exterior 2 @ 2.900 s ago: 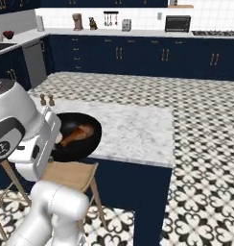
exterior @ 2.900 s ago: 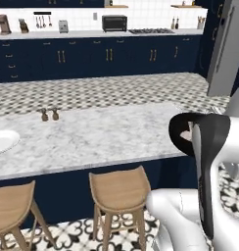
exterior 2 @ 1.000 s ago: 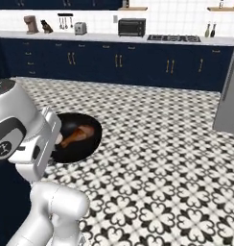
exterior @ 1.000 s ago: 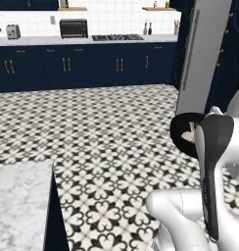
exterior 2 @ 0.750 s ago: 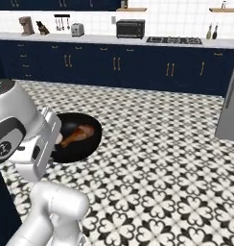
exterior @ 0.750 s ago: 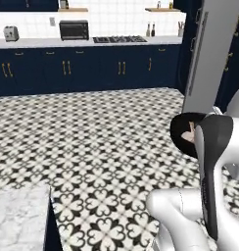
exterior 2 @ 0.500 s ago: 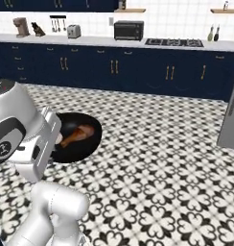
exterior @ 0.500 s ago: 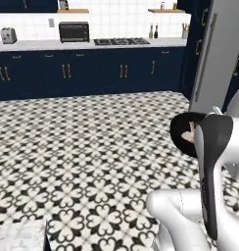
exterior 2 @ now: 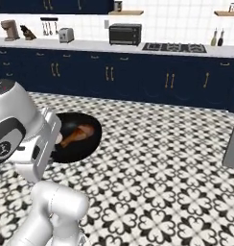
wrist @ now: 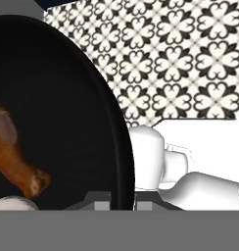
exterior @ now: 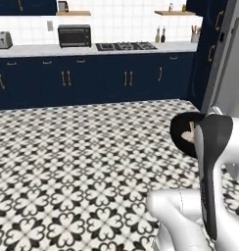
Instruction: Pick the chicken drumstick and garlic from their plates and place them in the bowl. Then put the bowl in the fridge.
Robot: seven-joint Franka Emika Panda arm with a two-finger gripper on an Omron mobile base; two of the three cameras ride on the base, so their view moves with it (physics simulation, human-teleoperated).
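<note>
The black bowl (exterior 2: 76,144) hangs above the floor, level, with my gripper (wrist: 122,198) shut on its rim. Inside it lies the reddish-brown chicken drumstick (exterior 2: 76,134), and the pale garlic (exterior 2: 58,138) sits beside it near my hand. In the hand view the bowl (wrist: 67,112) fills the left half, with the drumstick (wrist: 13,162) and a bit of the garlic (wrist: 11,203) at the lower left. From the left base view the bowl (exterior: 181,132) peeks out behind my arm. The grey fridge (exterior: 229,59) stands at the right edge. The plates are out of view.
Patterned black-and-white floor tiles (exterior 2: 162,182) stretch ahead. Navy cabinets with brass handles (exterior: 97,81) line the far wall under a white counter with a microwave (exterior: 75,35), a toaster (exterior: 2,39) and a cooktop (exterior: 125,46). A grey fridge corner (exterior 2: 232,141) shows at the right.
The whole picture has shifted as the base moved: the marble island has slid out of view at the lower left and the fridge stands closer. The bowl stays in my grip.
</note>
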